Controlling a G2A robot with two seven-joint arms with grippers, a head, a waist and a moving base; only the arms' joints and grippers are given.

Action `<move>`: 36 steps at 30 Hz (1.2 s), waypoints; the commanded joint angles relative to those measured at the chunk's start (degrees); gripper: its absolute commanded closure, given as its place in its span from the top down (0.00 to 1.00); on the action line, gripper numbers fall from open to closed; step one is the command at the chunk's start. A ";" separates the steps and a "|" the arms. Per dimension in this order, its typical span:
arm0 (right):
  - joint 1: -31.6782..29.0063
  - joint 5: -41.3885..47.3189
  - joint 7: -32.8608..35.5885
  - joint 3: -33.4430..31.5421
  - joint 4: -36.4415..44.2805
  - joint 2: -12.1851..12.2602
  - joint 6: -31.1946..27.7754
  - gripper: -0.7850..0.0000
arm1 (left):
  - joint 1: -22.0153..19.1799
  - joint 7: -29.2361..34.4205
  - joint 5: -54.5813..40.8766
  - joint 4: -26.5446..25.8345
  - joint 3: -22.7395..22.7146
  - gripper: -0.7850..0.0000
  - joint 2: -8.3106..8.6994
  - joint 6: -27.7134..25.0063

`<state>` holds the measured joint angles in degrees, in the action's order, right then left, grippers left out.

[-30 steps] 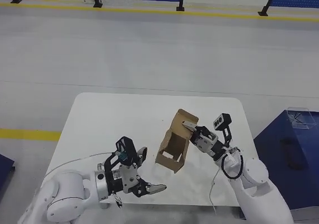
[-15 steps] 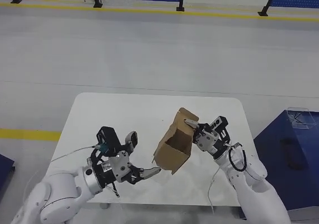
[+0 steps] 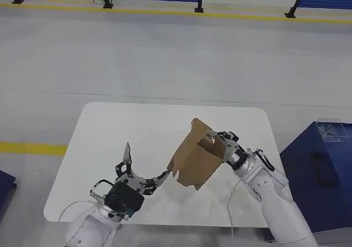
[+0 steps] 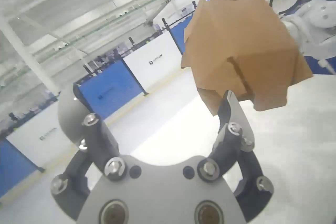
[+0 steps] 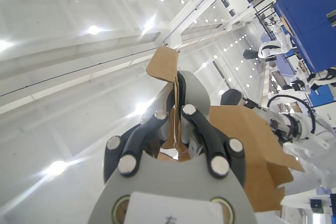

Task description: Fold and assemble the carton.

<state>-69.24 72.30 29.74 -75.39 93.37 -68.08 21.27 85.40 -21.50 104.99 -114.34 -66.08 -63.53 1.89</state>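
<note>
One white, round-cornered rectangular table (image 3: 102,142) lies below us, and over its right half we see a brown half-folded cardboard carton (image 3: 194,159) held tilted. Our right gripper (image 3: 215,139) is clamped on the carton's upper flap. Our left gripper (image 3: 146,162) is spread wide, with one fingertip (image 4: 232,109) just beside the carton's lower edge.

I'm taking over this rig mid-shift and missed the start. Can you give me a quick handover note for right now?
Right end effector: shut on a flap of the cardboard carton, holding it tilted over the white table.
Left end effector: open, one fingertip at the carton's underside flaps.
Done: carton opened into a box; underside flaps still stick out.
Left: fold in and lock those flaps, close the held end.
</note>
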 commanded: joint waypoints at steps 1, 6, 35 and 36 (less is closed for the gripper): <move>-0.17 0.21 -0.11 -0.05 0.11 -0.03 -0.04 0.00 | -0.16 -1.50 2.39 0.74 1.08 1.00 -0.19 1.82; -0.62 1.83 -0.34 -0.57 0.23 -0.15 -0.08 0.00 | -0.43 -4.44 6.42 2.72 2.47 1.00 -0.59 5.53; -3.95 1.68 0.69 1.23 2.55 -0.60 1.17 0.00 | -4.13 -0.65 8.86 2.42 8.19 0.39 -3.16 6.43; -4.04 1.50 0.74 1.23 2.63 -0.59 1.16 0.00 | -4.07 -0.52 9.08 2.39 8.21 0.31 -3.20 6.38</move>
<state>-73.22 73.94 30.44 -74.16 95.94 -68.68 22.47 81.27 -22.12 113.92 -111.92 -57.89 -66.70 8.34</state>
